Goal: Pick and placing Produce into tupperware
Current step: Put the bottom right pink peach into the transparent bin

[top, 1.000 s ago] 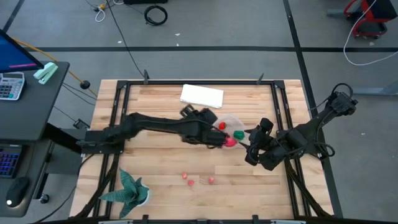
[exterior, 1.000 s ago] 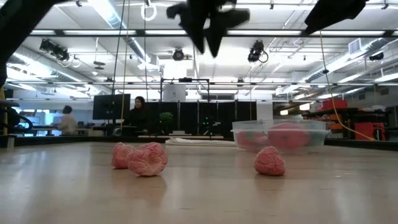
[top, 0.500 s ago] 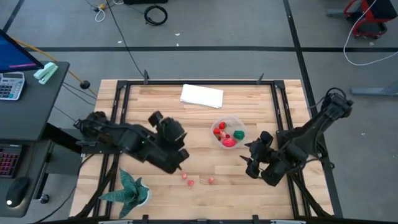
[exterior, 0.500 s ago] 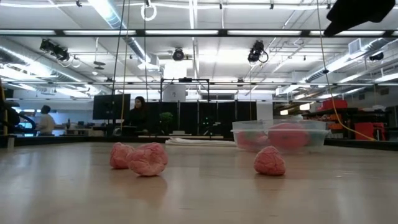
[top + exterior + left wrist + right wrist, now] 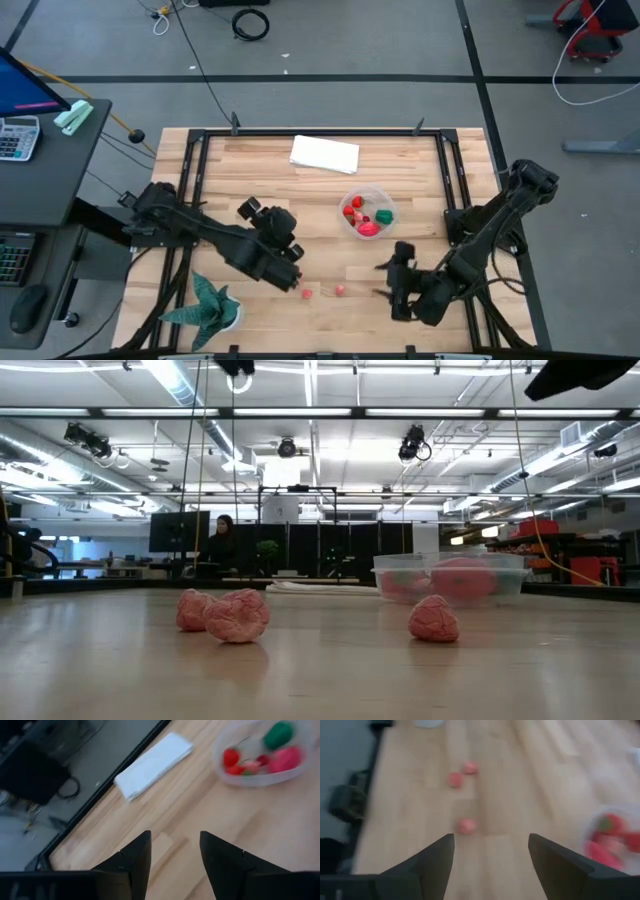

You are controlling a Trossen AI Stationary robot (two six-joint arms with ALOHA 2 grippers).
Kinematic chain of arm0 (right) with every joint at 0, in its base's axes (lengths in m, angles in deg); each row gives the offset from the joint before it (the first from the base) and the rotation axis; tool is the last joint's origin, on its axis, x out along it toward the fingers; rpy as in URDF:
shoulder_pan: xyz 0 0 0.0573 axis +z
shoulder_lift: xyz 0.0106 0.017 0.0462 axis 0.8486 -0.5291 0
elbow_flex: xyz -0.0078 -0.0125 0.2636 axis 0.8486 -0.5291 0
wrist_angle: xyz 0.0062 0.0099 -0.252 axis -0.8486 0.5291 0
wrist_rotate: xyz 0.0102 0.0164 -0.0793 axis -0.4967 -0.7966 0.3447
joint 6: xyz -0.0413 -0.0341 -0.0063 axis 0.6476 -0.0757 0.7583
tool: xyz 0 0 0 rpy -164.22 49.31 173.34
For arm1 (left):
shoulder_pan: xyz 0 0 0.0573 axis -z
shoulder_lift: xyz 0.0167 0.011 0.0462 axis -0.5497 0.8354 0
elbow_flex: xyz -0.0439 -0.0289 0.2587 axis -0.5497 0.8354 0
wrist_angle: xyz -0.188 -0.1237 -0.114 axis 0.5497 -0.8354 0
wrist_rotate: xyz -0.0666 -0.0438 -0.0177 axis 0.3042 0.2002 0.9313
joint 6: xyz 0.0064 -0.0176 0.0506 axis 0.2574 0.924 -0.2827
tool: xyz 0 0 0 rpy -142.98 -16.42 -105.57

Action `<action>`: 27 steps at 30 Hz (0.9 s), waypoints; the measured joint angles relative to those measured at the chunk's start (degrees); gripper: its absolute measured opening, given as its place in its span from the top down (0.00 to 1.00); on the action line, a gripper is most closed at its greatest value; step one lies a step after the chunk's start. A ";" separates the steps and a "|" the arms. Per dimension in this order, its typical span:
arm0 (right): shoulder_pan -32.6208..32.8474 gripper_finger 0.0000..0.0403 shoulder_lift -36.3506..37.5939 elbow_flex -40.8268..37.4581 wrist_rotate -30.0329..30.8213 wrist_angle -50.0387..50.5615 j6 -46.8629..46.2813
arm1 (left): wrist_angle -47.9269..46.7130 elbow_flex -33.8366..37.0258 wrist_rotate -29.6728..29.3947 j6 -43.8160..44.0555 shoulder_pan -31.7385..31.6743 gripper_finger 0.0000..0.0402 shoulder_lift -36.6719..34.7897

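The tupperware [image 5: 366,213] is a round clear tub on the table's right-middle, holding red, green and pink toy pieces; it also shows in the low view [image 5: 450,577]. Three small pink produce pieces lie loose near the table's near edge [image 5: 340,290] [image 5: 307,293]; the low view shows them resting on the wood [image 5: 238,615] [image 5: 433,618]. My left gripper [image 5: 173,857] is open, raised above the table left of the tub [image 5: 278,238]. My right gripper [image 5: 492,860] is open, to the right of the loose pieces [image 5: 388,283], facing them.
A folded white cloth [image 5: 325,153] lies at the far edge. A spiky teal potted plant [image 5: 210,305] stands at the near left corner. Black frame rails [image 5: 190,180] run along the table's left and right sides. People sit in the room behind [image 5: 222,542].
My left arm has drawn back from over the tub toward the table's near left, ending beside the loose pink pieces. My right gripper has moved toward the near edge and leftward, closer to those pieces. The tub and the loose pieces have stayed put.
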 joint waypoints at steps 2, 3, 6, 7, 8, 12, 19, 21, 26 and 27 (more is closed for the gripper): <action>-0.18 0.34 -2.03 0.00 -1.50 -5.24 1.68 | 0.81 2.84 0.78 1.87 -0.99 0.58 -0.03; -0.36 0.34 -3.21 0.00 -1.93 -7.66 1.83 | 1.74 4.13 1.39 2.59 -1.38 0.58 -0.04; -1.04 0.34 -7.02 0.02 -2.60 -11.44 1.75 | 6.50 7.42 3.91 1.65 -2.18 0.60 -0.04; -1.42 0.34 -8.32 0.02 -2.77 -12.03 1.79 | 7.67 8.07 4.68 0.92 -2.33 0.60 -0.04; -1.84 0.34 -9.63 0.02 -2.87 -12.12 1.75 | 8.61 8.45 5.27 -0.17 -2.36 0.61 -0.04; -5.02 0.34 -14.96 0.02 -5.03 -12.52 1.15 | 10.10 8.82 6.27 -0.88 -2.26 0.64 -0.07; -9.39 0.34 -20.93 0.00 -10.11 -19.75 3.95 | 10.24 7.91 6.09 -0.88 -2.12 0.68 -0.07; -10.09 0.34 -21.88 0.00 -13.17 -21.63 4.21 | 10.28 7.91 6.11 -0.89 -2.10 0.69 -0.07; -10.13 0.34 -24.19 0.00 -14.59 -27.72 6.76 | 10.24 7.89 6.09 -0.90 -2.10 0.68 -0.07; -10.14 0.34 -24.66 0.00 -14.73 -28.71 7.35 | 10.24 7.87 6.09 -0.90 -2.10 0.68 -0.07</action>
